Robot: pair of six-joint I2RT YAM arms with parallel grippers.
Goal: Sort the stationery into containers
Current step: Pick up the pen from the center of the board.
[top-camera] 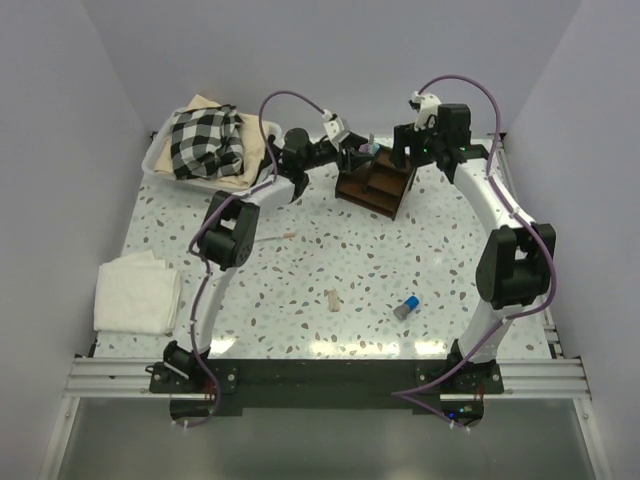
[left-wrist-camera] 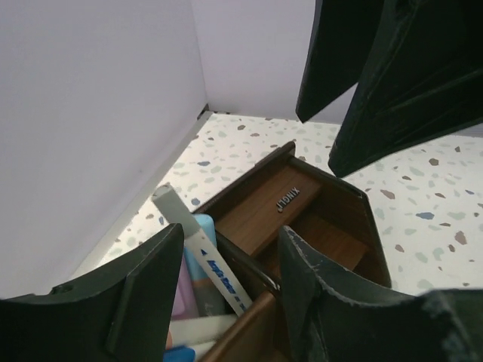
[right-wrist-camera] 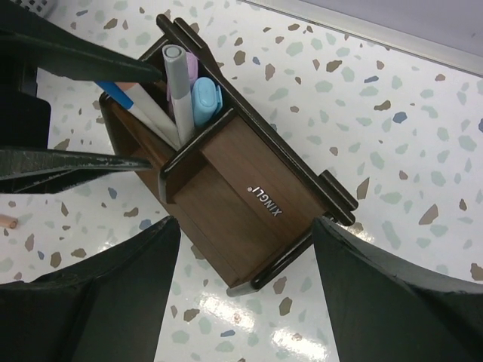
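The wooden organizer [top-camera: 378, 185] sits by the desk's [top-camera: 450, 230] far edge, with pens and markers [right-wrist-camera: 177, 83] upright in its tall end compartment. The left tool [left-wrist-camera: 230, 237] hovers over them, released and empty. The right tool [right-wrist-camera: 245, 222], spread wide, straddles the low end. A beige stub [top-camera: 332, 300], a blue-grey cylinder [top-camera: 406, 307] and an orange-tipped pen [top-camera: 272, 239] lie mid-desk.

Pens [right-wrist-camera: 177, 90] stand in the dark brown organizer [right-wrist-camera: 241, 204]; beige stub [top-camera: 332, 300] and blue-grey cylinder [top-camera: 406, 307] lie outside it
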